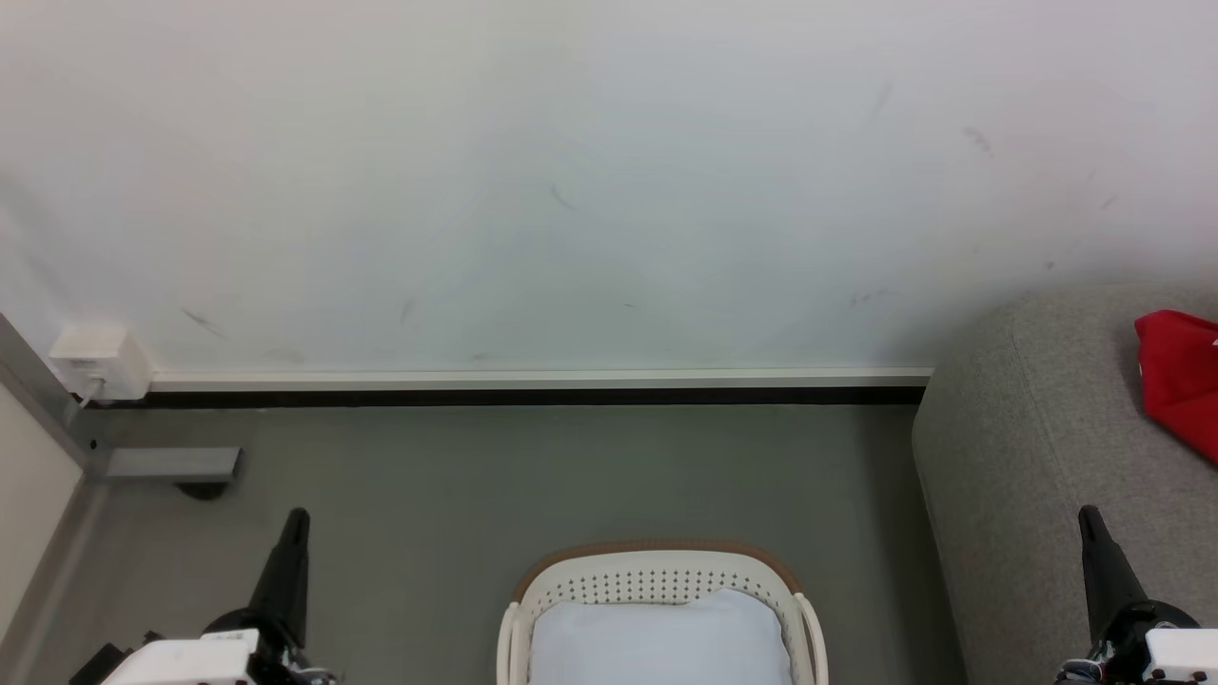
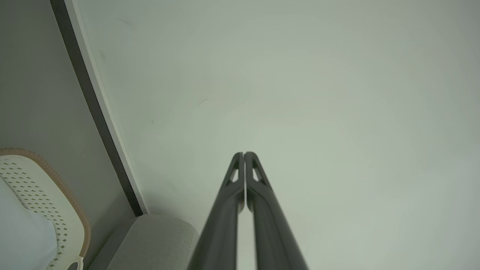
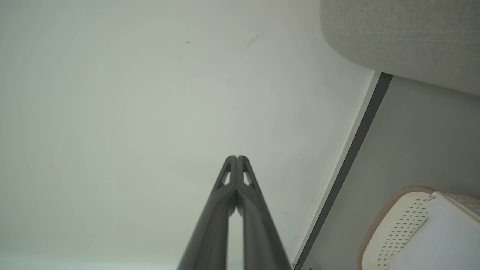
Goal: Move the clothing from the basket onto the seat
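Clothing [image 1: 1180, 381]: red fabric lying on top of the seat [image 1: 1028, 457], back from the seat's rounded left edge, cut off by the right side of the head view, so I can't tell whether it's one garment or several. The seat is light grey upholstery; its rear corner is up against the wall [image 1: 571, 190]. Basket [image 1: 657, 571]: on the floor [image 1: 428, 476] to the left of the seat, apart from it with a strip of bare floor between, well short of the wall. White perforated side, brown rim. What shows inside is a pale bluish-white cushion [image 1: 661, 642] reaching close to rim level; the lower part of the basket is out of frame. Left gripper [image 1: 298, 521]: above the floor left of the basket, not touching it; the left wrist view shows the two dark fingers [image 2: 225, 210] pressed together at the tips, clenched on itself and pointing at the wall. Right gripper [image 1: 1090, 518]: over the seat's front part, well apart from the clothing; in the right wrist view its fingers [image 3: 213, 213] also meet tip to tip, clenched, gripping no fabric. Skirting strip [image 1: 533, 381] runs along the wall's foot. White box [image 1: 95, 362] on the wall by the floor's far left corner, grey bracket [image 1: 171, 463] just below it on the floor.
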Tool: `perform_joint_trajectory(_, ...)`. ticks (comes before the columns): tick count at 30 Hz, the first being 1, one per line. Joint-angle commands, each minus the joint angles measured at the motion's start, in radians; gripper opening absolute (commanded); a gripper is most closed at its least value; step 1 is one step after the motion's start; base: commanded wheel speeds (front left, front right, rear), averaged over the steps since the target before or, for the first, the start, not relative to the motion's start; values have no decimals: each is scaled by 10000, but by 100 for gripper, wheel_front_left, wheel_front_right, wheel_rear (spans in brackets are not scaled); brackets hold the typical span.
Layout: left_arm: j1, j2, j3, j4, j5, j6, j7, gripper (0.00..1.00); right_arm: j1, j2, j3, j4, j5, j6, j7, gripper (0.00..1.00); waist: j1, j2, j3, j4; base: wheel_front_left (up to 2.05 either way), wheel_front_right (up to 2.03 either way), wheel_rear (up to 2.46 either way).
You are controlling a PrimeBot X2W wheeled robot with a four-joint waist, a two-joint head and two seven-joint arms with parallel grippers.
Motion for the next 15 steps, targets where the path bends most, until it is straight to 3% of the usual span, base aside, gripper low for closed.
perform_joint_trajectory(1, -88, 24, 25, -32, -126, -12, 42, 0, -128, -81, -38, -52, 10, -21, 31, 0, 0, 0, 0, 0, 0, 0, 0)
perform_joint_trajectory(15, -88, 24, 24, -33, -127, -12, 41, 0, -128, -81, -38, -52, 10, -21, 30, 0, 0, 0, 0, 0, 0, 0, 0)
